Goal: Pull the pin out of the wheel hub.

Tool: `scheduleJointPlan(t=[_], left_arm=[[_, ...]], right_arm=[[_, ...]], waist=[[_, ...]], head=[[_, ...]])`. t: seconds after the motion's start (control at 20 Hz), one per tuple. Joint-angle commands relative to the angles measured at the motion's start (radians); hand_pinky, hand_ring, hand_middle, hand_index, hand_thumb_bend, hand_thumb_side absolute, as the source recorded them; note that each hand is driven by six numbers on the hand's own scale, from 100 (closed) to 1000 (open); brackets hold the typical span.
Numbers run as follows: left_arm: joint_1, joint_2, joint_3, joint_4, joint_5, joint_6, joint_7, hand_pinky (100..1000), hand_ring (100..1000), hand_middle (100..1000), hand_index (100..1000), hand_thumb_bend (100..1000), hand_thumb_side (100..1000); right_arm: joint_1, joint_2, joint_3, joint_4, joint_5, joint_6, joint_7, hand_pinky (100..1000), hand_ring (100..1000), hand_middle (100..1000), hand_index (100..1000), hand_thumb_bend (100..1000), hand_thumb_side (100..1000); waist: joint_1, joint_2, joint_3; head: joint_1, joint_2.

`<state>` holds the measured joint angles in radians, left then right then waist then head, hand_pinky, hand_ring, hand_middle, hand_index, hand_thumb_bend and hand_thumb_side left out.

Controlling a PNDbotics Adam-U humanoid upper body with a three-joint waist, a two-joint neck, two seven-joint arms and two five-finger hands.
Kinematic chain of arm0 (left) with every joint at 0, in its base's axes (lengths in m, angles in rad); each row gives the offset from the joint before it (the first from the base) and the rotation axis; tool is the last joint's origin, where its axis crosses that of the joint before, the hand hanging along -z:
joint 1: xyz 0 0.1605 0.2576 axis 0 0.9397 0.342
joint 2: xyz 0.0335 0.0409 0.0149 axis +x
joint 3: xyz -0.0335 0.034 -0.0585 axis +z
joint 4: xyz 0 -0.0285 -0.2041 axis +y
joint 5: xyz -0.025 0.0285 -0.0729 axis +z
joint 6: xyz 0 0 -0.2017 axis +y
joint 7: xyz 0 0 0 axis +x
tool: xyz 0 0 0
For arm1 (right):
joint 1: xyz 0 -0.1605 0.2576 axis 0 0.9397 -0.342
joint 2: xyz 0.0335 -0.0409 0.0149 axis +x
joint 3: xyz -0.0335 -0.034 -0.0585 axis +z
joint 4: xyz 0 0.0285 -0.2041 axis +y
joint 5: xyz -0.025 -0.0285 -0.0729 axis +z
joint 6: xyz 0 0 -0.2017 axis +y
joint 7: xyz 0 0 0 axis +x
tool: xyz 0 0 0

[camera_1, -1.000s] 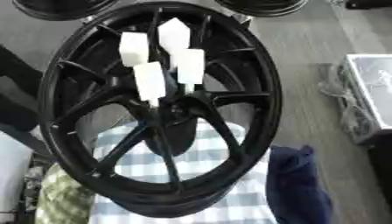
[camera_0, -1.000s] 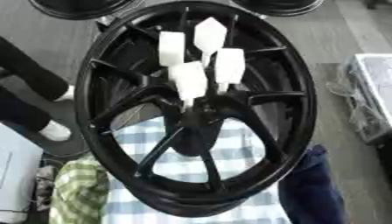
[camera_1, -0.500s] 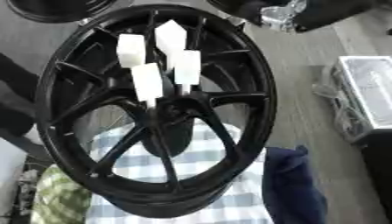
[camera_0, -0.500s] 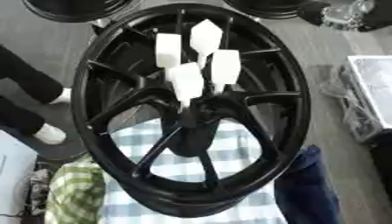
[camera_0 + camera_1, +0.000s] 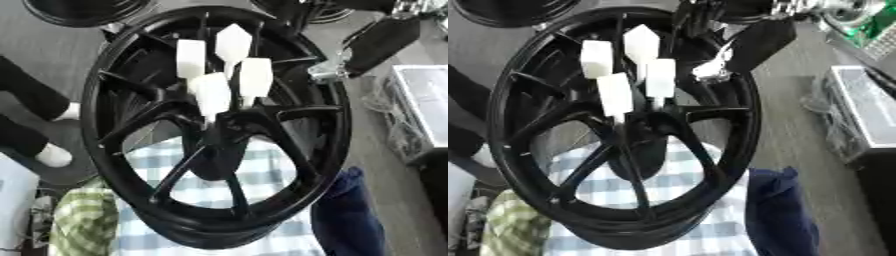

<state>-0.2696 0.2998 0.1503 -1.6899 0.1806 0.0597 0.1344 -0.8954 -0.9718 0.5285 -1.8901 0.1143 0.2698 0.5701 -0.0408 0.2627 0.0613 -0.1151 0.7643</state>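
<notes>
Right eye view: black wheel hub lies flat with four white pins plugged in; right hand near its rim, grip unreadable

Both head eyes look steeply down, close, sharing wheel hub.

A grey floor is seen, with a checked cloth and a grey box at the right.
</notes>
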Motion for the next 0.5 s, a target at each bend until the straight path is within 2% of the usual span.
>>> scheduleJointPlan(t=[0.05, 0.5], left_arm=[[-0.005, 0.03, 0.0, -0.02, -0.006, -0.002, -0.003, 803, 748, 671, 703, 152, 916], [-0.002, 0.028, -0.001, -0.02, -0.006, 0.0, -0.005, 803, 749, 672, 703, 152, 917]], right_arm=[[-0.024, -0.002, -0.001, 0.013, 0.018, -0.005, 0.013, 848, 778, 693, 832, 538, 530], [-0.068, 0.064, 0.047, 0.056, 0.03, 0.026, 0.046, 837, 749, 681, 822, 532, 518]], waist=[[0.001, -0.028, -0.003], [0.001, -0.03, -0.007]], head=[[0.005, 0.006], [0.005, 0.006]])
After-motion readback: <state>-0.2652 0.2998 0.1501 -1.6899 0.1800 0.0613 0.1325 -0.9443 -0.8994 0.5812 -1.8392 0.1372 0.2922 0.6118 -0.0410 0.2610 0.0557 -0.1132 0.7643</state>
